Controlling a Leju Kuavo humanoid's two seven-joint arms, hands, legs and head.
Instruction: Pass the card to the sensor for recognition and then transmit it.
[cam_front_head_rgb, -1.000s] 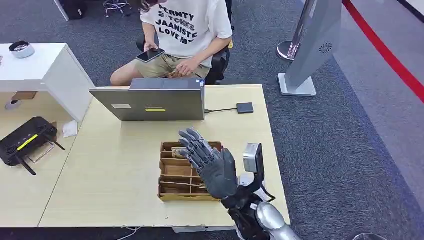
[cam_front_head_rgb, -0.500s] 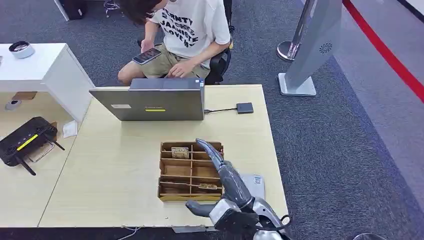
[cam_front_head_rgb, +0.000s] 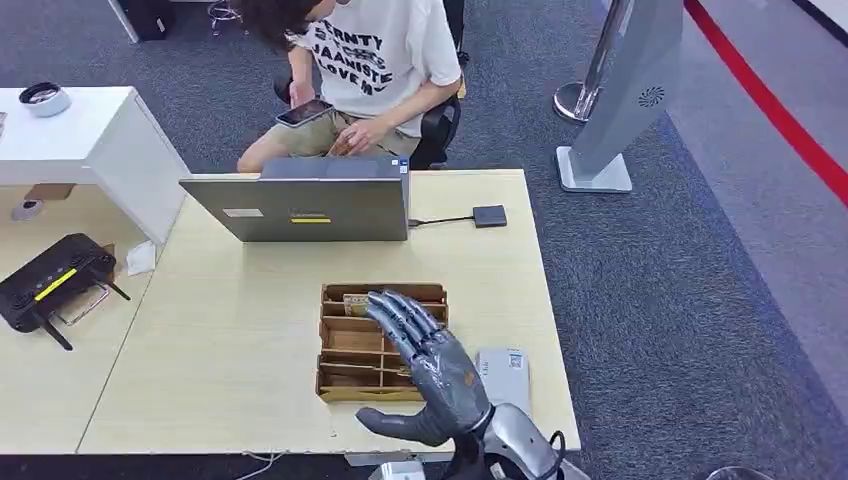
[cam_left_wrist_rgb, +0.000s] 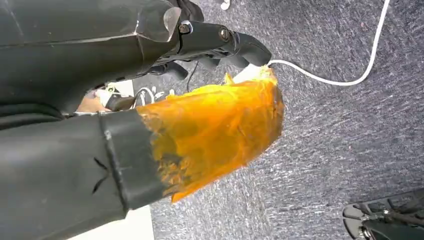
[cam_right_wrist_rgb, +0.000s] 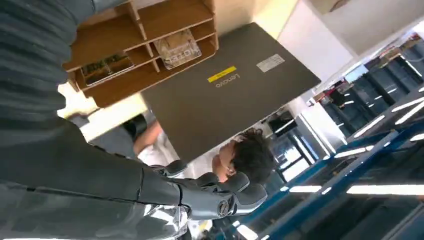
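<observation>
The right hand (cam_front_head_rgb: 432, 370) is up over the near right part of the table (cam_front_head_rgb: 220, 340), its fingers (cam_front_head_rgb: 400, 318) stretched out and fanned apart, thumb swung wide to the left, nothing in it at all. Those fingertips hang above the right side of the wooden organizer (cam_front_head_rgb: 350, 345), back of the hand facing up toward the head camera, and the silver forearm comes in from the near edge.

Down in the organizer, the far row has a card (cam_front_head_rgb: 357, 303) lying in one of its slots, just left of the fingertips; the right wrist view shows it too (cam_right_wrist_rgb: 176, 47), with a second card (cam_right_wrist_rgb: 106, 67) in a neighbouring compartment. Just right of the organizer, flat on the table and close to the wrist, lies the grey sensor (cam_front_head_rgb: 503, 368).

Now the left hand (cam_left_wrist_rgb: 220, 42): it is low, beside the robot's body, over grey carpet. Dark fingers curl a little at the tips, and a thumb wrapped in orange tape (cam_left_wrist_rgb: 220, 122) juts out below them. Whether anything is caught in there, I cannot tell.

Further off, a grey laptop (cam_front_head_rgb: 300, 208) stands open at the far edge of the table, back toward us, and a cable runs right from it to a small dark adapter (cam_front_head_rgb: 490, 215). Behind it a person (cam_front_head_rgb: 375, 60) sits in a chair holding a phone (cam_front_head_rgb: 303, 112). On the left table rests a black remote controller.
</observation>
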